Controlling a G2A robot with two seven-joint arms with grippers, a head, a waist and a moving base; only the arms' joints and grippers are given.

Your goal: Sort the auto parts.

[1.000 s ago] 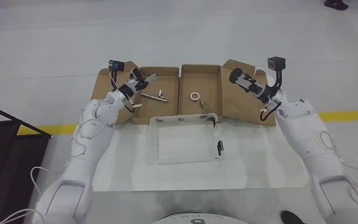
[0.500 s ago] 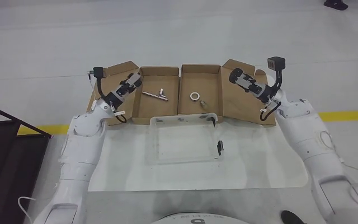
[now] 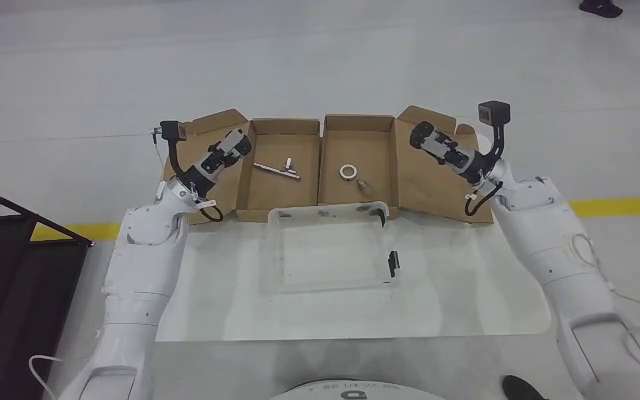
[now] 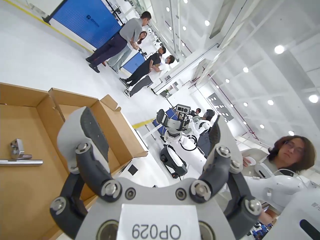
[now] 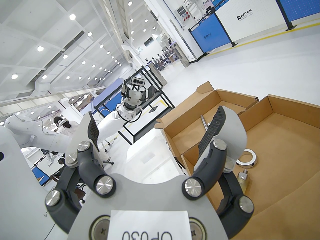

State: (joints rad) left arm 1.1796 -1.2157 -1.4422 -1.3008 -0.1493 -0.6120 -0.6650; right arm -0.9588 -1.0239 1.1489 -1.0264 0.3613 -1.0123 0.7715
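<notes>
top: my left claw [image 3: 228, 148] over the left box's [image 3: 268, 196] outer flap, right claw [image 3: 428, 133] over the right box's [image 3: 372, 148] flap. rod [image 3: 275, 171] in left box; ring [image 3: 348, 172], brass fitting [image 3: 363, 184] in right box.
left wrist: claw spread.
right wrist: claw spread.

Matt brown cardboard boxes [image 3: 275, 196]; shiny metal rod [image 4: 21, 161] and ring [image 5: 246, 165] (polished smooth); tray [image 3: 300, 212] seemingly clear plastic.

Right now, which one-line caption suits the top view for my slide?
Open left pincer and open right pincer hover over outer flaps of two cardboard boxes holding a rod and a ring.
</notes>
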